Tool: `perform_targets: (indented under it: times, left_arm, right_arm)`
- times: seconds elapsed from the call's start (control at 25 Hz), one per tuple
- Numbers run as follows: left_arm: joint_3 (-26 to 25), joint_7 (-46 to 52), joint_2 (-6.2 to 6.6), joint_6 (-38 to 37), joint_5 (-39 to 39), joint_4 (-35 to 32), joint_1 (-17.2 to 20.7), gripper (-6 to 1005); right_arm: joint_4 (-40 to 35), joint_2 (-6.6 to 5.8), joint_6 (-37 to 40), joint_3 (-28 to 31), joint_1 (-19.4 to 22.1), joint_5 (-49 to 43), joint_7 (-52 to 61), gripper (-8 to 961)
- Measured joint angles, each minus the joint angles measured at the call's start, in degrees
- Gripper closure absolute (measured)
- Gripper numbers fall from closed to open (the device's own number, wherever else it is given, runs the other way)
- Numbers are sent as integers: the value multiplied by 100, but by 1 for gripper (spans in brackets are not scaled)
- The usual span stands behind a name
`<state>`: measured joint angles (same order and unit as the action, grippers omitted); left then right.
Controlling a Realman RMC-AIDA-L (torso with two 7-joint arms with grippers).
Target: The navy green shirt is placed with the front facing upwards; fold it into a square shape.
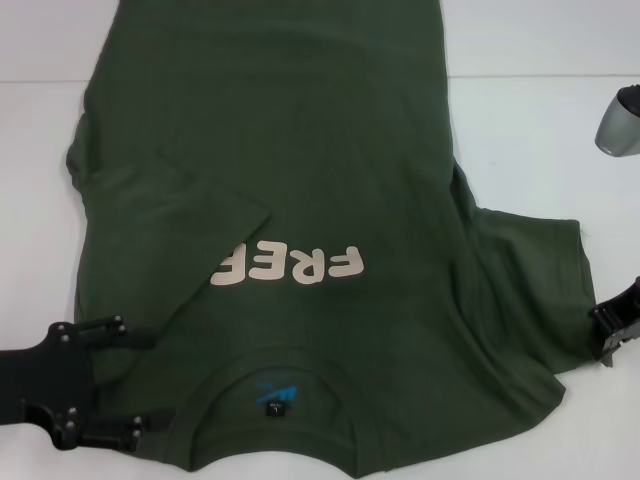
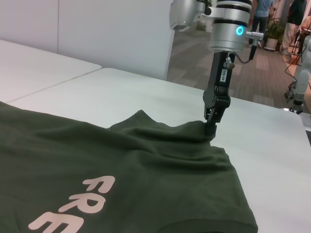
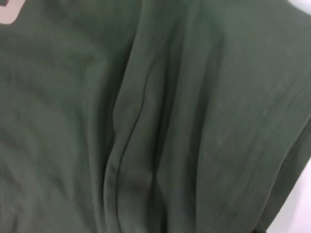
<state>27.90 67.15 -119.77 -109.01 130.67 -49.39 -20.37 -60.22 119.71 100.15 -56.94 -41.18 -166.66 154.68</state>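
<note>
The left gripper (image 1: 150, 385), fingers spread, hovers above the shirt (image 1: 300, 180) by its collar. The right gripper (image 2: 211, 127) pinches the right sleeve edge on the table (image 2: 272, 141). The left sleeve, folded inward, hides part of the lettering; the hem is cut off, the collar nearest the robot.

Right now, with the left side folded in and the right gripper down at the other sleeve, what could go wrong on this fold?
1. The right gripper meets the navy green shirt only at the right sleeve's edge; a thin pinch may slip when lifted.
2. Fabric is bunched into ridges by that sleeve, so wrinkles could get folded in.
3. The left gripper sits open over the shoulder beside the collar; moving it too low could drag the folded left sleeve.
</note>
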Motion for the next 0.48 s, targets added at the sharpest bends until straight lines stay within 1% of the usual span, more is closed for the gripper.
perform_targets:
  times: [0.12,0.32,0.48]
  left_arm:
    - [-26,0,-2,6,-9,7,-3,85]
    - [-30,0,-3,52,-32,17,-2,86]
    - [-26,0,-3,87,-35,42,-20,86]
  right_arm:
    - [-3,-1,-93,-51,0,-23,-11,929]
    - [-73,2,-215,-177,18,31,-66,933]
    - [-588,5,-206,-210,88,256,-137,941]
